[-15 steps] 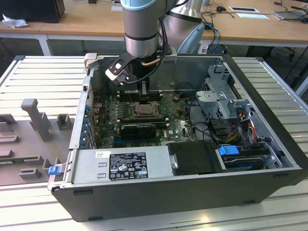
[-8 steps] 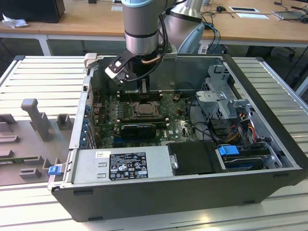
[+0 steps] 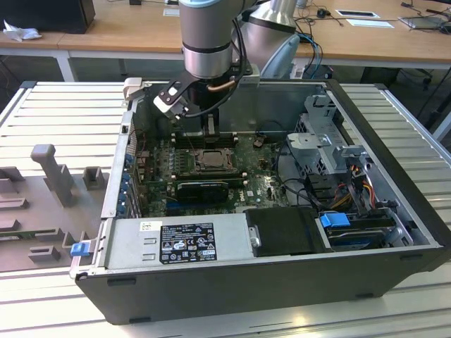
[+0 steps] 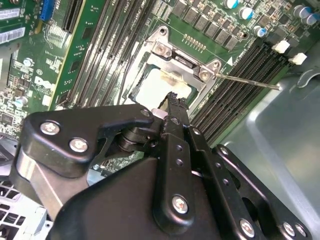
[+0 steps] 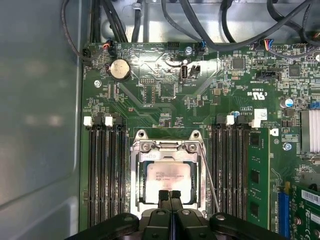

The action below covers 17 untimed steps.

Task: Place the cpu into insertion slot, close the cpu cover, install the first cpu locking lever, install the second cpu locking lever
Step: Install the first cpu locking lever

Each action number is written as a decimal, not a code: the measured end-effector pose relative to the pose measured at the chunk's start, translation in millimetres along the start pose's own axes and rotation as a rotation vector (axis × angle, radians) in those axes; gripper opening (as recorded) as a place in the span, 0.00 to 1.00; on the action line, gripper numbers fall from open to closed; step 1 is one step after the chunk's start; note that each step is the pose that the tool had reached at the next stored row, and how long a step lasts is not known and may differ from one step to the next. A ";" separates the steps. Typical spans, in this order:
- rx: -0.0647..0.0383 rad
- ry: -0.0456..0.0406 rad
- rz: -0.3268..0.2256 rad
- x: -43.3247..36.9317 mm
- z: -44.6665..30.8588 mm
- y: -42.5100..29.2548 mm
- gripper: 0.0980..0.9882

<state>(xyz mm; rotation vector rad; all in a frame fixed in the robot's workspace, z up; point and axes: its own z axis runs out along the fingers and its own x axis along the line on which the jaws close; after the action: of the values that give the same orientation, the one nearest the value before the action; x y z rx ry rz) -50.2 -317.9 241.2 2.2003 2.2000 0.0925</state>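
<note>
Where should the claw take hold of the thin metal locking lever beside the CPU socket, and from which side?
Take the locking lever near its free end, which stands away from the cpu cover toward the memory slots. Come from above, I think, with the claw straddling the rod: it is thin and clear there, while its other end hugs the frame.

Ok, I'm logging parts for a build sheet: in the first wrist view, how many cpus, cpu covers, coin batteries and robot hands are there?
cpu: 1
cpu cover: 1
coin battery: 1
hand: 1
Total: 4
</note>
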 end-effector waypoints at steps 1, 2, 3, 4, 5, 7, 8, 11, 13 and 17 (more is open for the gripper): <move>0.000 0.0000 0.000 0.1 -2.1 0.1 0.01; 0.000 0.0000 0.000 0.1 -4.0 0.2 0.01; 0.000 -0.0001 0.000 0.2 -6.8 0.2 0.01; 0.000 0.0000 0.000 0.2 -9.7 0.1 0.01; 0.000 0.0000 0.000 0.4 -15.6 0.4 0.01; 0.000 0.0001 0.000 0.5 -23.5 0.8 0.01; 0.000 -0.0001 0.000 0.7 -31.3 1.3 0.01; 0.000 -0.0001 0.000 0.8 -36.8 1.5 0.01; 0.000 0.0003 0.000 0.8 -36.8 1.6 0.01; 0.004 0.0011 -0.020 0.8 -36.6 1.4 0.01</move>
<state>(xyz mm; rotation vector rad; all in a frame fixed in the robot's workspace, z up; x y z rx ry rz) -51.1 -317.9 277.8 2.1806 2.2242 0.0886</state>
